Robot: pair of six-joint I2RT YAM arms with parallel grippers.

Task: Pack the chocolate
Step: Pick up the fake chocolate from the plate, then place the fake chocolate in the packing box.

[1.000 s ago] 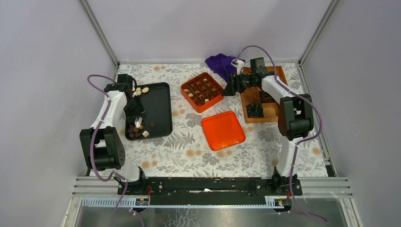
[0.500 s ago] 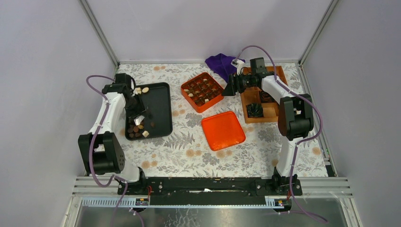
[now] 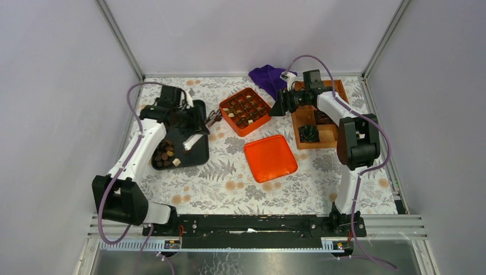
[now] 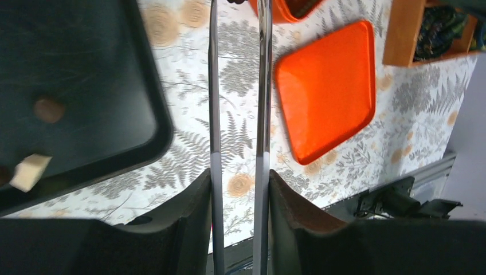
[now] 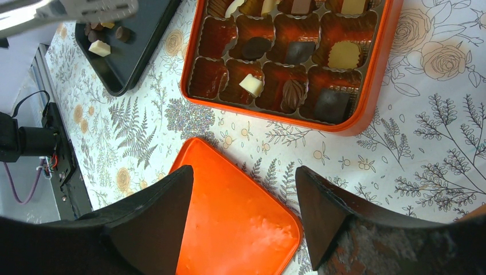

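Left gripper point(image 4: 239, 186), clenched on slim metal tongs point(image 4: 263, 86), should lower their tips squarely over an empty cell of the orange compartmented box point(image 5: 263, 113); loose chocolate pieces point(image 3: 164, 155) lie in the black tray point(image 3: 198, 153).

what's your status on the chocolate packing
Left jaws shut on tongs, tips near orange box. Right jaws open, empty. Chocolate partly boxed, more on black tray. Nothing blocking.

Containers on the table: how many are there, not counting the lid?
3: black tray on the left, orange box in the middle, wooden box on the right.
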